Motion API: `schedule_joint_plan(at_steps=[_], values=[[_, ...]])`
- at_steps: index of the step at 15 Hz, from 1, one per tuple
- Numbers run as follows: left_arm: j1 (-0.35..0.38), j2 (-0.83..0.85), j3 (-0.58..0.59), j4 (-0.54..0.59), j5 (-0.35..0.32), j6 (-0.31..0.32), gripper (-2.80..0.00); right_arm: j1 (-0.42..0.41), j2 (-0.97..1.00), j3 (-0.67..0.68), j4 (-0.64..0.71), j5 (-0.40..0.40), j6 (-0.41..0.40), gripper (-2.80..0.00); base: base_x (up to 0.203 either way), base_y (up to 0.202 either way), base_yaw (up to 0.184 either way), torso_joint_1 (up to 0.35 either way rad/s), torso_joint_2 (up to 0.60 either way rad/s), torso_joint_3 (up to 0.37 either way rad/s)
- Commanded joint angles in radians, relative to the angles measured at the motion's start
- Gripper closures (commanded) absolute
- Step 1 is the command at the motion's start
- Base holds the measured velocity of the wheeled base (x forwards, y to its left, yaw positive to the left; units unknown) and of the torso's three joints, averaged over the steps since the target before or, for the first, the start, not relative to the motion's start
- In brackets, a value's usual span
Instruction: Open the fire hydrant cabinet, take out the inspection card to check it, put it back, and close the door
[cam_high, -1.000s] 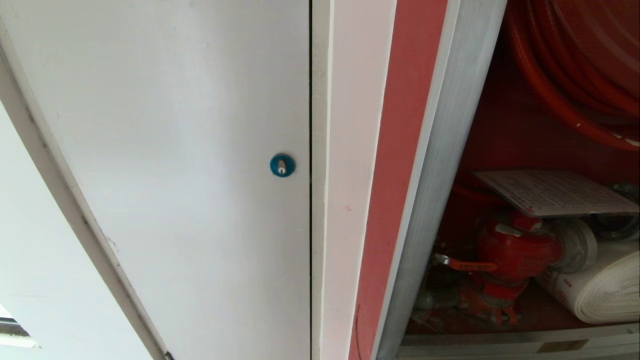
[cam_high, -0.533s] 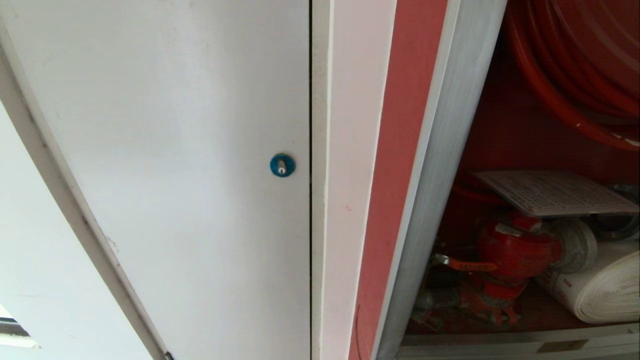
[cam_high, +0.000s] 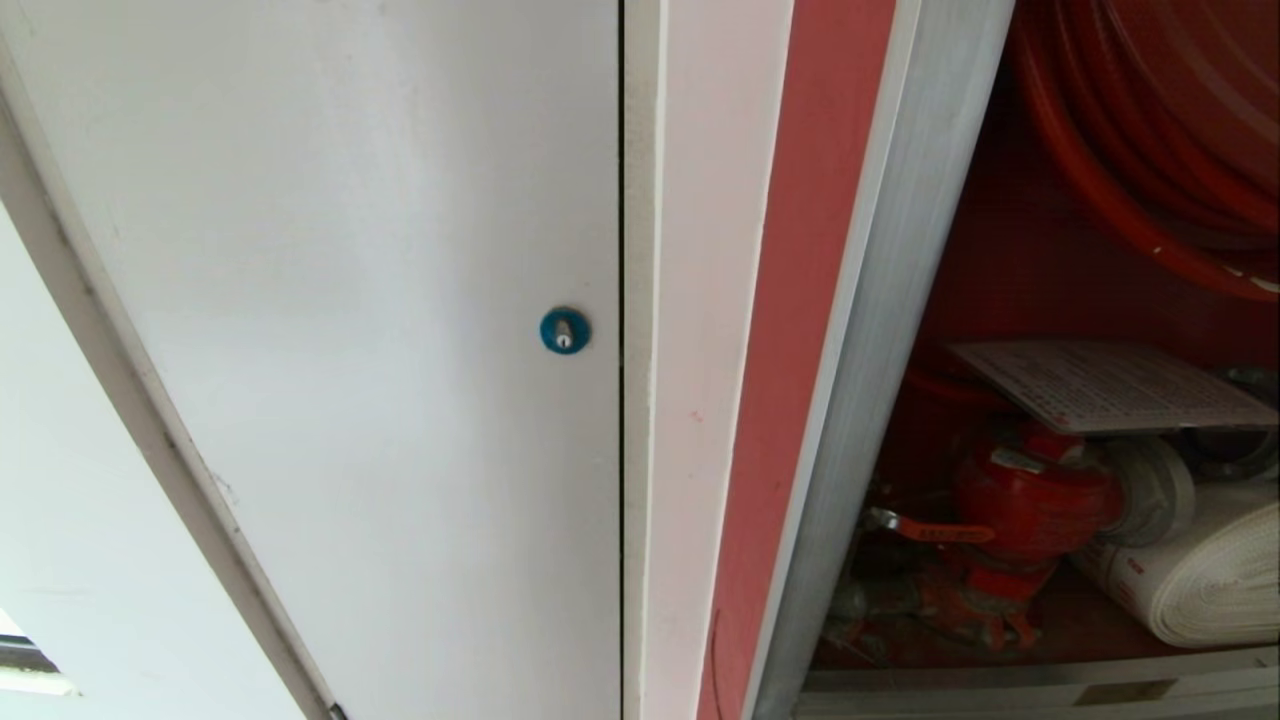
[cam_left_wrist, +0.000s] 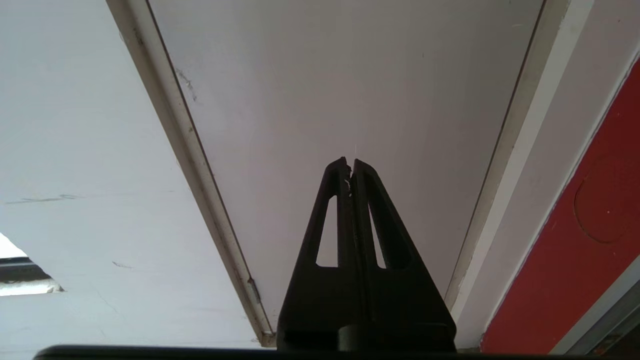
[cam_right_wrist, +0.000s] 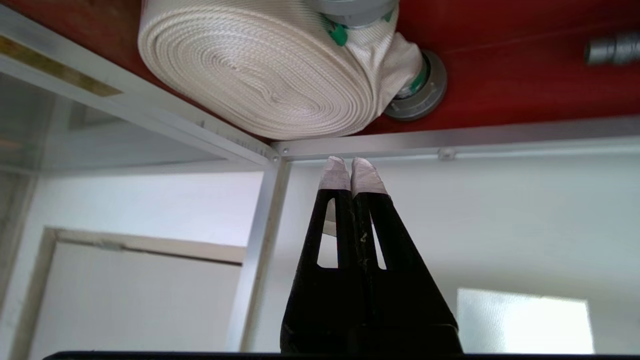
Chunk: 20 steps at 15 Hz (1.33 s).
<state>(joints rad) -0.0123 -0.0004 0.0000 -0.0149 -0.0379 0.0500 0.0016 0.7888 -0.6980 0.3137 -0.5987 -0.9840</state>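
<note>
The fire hydrant cabinet (cam_high: 880, 350) stands open at the right of the head view, showing its red inside. The inspection card (cam_high: 1110, 385) lies flat on top of the red valve (cam_high: 1030, 505), beside the rolled white hose (cam_high: 1210, 580) and under the red hose reel (cam_high: 1150, 150). The door is out of view. My right gripper (cam_right_wrist: 351, 162) is shut and empty, its white-taped tips just in front of the cabinet's bottom aluminium rail (cam_right_wrist: 450, 140), near the rolled hose (cam_right_wrist: 260, 70). My left gripper (cam_left_wrist: 350, 162) is shut and empty, facing the white panel (cam_left_wrist: 350, 75). Neither arm shows in the head view.
A plain white panel (cam_high: 350, 300) with a blue round lock (cam_high: 565, 330) fills the left of the head view, with a white post (cam_high: 690, 300) between it and the cabinet. In the right wrist view an upright aluminium bar (cam_right_wrist: 260, 240) and a glass pane (cam_right_wrist: 75, 135) stand beside the gripper.
</note>
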Motion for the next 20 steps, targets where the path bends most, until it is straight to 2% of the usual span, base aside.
schedule_joint_plan(at_steps=[1, 4, 6, 8, 9, 12, 14, 16, 19, 20], values=[[0.0, 0.0, 0.012, 0.0, 0.0, 0.001, 0.0, -0.004, 0.064, -0.033, 0.008, -0.003, -0.026, 0.0, 0.0, 0.0, 0.0, 0.0, 0.0, 0.0], [0.0, 0.0, 0.012, 0.0, 0.0, 0.001, 0.0, -0.051, 0.094, -0.089, 0.047, -0.016, -0.113, 0.0, 0.0, 0.0, 0.0, 0.0, 0.0, 0.0], [0.0, 0.0, 0.012, 0.0, 0.0, 0.001, 0.0, -0.049, 0.084, -0.134, 0.103, -0.081, -0.169, 0.0, 0.0, 0.0, 0.0, 0.0, 0.0, 0.0], [0.0, 0.0, 0.012, 0.0, 0.0, 0.001, 0.0, -0.034, 0.071, -0.151, 0.128, -0.072, -0.181, 0.0, 0.0, 0.0, 0.0, 0.0, 0.0, 0.0], [0.0, 0.0, 0.012, 0.0, 0.0, 0.001, 0.0, -0.034, 0.061, -0.147, 0.129, -0.034, -0.191, 0.0, 0.0, 0.0, 0.0, 0.0, 0.0, 0.0], [0.0, 0.0, 0.012, 0.0, 0.0, 0.001, 0.0, -0.045, 0.05, -0.152, 0.155, 0.201, -0.208, 0.0, 0.0, 0.0, 0.0, 0.0, 0.0, 0.0], [0.0, 0.0, 0.012, 0.0, 0.0, 0.001, 0.0, -0.048, 0.05, -0.177, 0.184, 0.258, -0.282, 0.0, 0.0, 0.0, 0.0, 0.0, 0.0, 0.0], [0.0, 0.0, 0.012, 0.0, 0.0, 0.001, 0.0, -0.058, 0.061, -0.202, 0.199, 0.276, -0.362, 0.0, 0.0, 0.0, 0.0, 0.0, 0.0, 0.0], [0.0, 0.0, 0.012, 0.0, 0.0, 0.001, 0.0, -0.174, 0.102, -0.213, 0.165, 0.295, -0.469, 0.0, 0.0, 0.0, 0.0, 0.0, 0.0, 0.0], [0.0, 0.0, 0.012, 0.0, 0.0, 0.001, 0.0, -0.235, 0.114, -0.212, 0.152, 0.345, -0.496, 0.0, 0.0, 0.0, 0.0, 0.0, 0.0, 0.0]])
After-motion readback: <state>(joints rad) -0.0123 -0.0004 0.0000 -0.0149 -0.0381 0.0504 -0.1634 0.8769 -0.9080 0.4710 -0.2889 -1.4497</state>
